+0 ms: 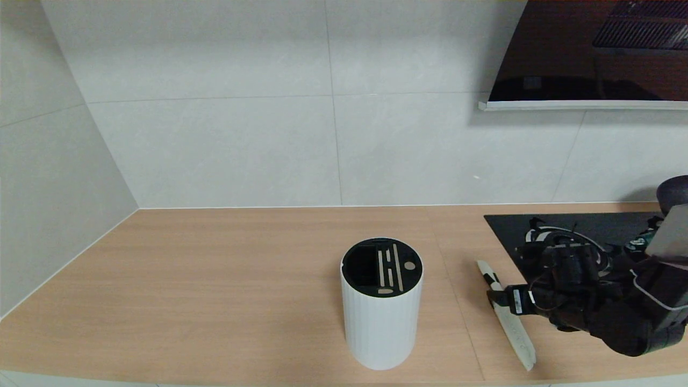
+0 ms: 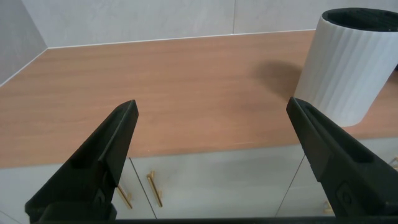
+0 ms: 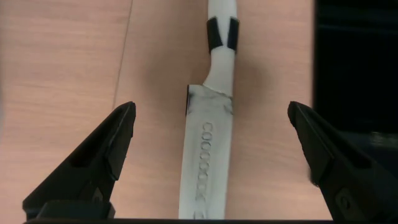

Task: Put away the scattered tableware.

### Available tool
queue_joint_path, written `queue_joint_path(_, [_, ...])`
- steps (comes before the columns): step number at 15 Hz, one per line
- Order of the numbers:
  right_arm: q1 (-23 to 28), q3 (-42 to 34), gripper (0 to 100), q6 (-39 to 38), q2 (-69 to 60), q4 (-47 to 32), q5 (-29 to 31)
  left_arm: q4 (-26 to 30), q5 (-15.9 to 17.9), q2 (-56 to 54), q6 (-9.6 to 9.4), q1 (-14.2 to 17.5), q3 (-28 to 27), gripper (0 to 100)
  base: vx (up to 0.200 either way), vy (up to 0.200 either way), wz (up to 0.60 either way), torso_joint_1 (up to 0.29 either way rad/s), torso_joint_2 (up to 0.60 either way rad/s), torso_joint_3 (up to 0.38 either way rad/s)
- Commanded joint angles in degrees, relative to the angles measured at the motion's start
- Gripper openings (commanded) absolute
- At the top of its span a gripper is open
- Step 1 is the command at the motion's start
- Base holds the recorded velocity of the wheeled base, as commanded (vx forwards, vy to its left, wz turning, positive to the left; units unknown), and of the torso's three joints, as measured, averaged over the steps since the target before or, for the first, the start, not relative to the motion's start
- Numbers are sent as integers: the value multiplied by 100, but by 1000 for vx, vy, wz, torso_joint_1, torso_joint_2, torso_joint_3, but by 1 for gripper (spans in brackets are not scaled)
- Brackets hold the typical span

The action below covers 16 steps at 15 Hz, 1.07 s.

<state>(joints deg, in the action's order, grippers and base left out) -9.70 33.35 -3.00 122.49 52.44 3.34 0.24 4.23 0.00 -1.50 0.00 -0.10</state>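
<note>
One white knife lies flat on the table, between the one white slotted holder and the one black cooktop. The right gripper hangs just above where blade meets handle, jaws apart on either side. I judge this the grasp step; next it must lower and close across the knife. The left gripper, jaws also apart, hangs off the table's front edge.
</note>
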Motion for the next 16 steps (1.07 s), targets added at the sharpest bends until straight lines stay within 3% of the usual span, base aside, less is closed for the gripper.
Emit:
queue_joint_path(1, [-67,75,100,-17,636,372,61,2,-1,0,1,0,1,100,0,0,0,0,0,0])
queue_joint_path(16, [-93,259,100,-60,1198,688,281,2,-1,0,1,0,1,100,0,0,0,0,0,0])
